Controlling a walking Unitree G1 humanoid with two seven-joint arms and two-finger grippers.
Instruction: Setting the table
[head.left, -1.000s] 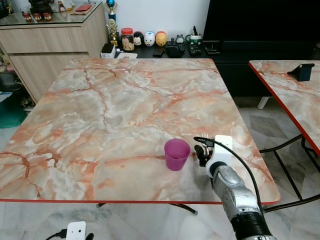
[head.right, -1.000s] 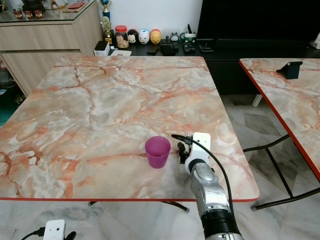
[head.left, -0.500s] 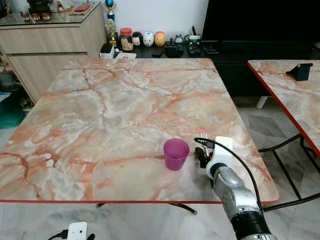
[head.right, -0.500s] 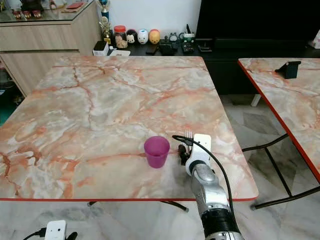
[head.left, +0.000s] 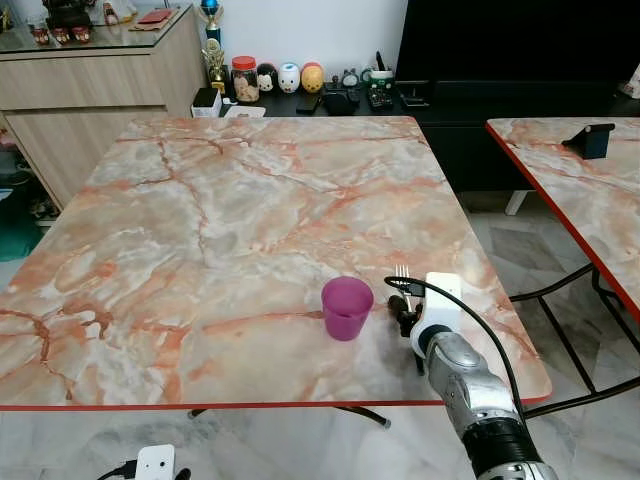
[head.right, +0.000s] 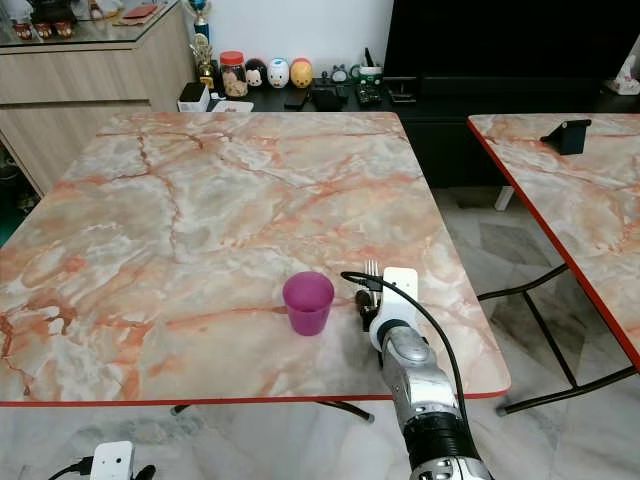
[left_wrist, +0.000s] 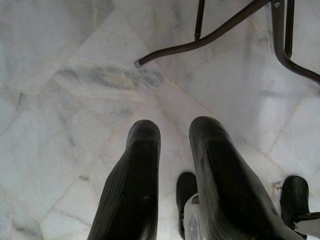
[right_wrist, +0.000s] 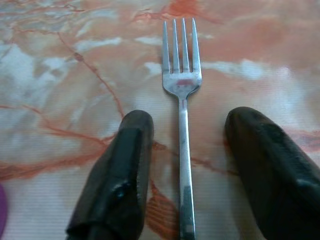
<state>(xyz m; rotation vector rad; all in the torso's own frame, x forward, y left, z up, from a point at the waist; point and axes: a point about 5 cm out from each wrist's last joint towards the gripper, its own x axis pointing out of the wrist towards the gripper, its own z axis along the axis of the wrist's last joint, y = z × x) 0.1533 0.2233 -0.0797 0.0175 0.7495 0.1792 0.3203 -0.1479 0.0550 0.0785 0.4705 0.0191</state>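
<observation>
A purple cup (head.left: 346, 307) stands on the marble surface (head.left: 250, 200) near its front edge, toward the right corner. Just beside it on the right lies a fork (right_wrist: 182, 125), flat, tines pointing to the far edge. The right gripper (right_wrist: 187, 145) sits low over the fork; the right wrist view shows its fingers (right_wrist: 120, 170) apart, one on each side of the handle, not touching it. From the head views the fork's tines (head.left: 402, 272) peek out past the wrist and the handle is hidden. The left gripper (left_wrist: 172, 150) hangs over the tiled floor (left_wrist: 60, 90) by the table legs (left_wrist: 210, 35), its fingers slightly apart, holding nothing.
</observation>
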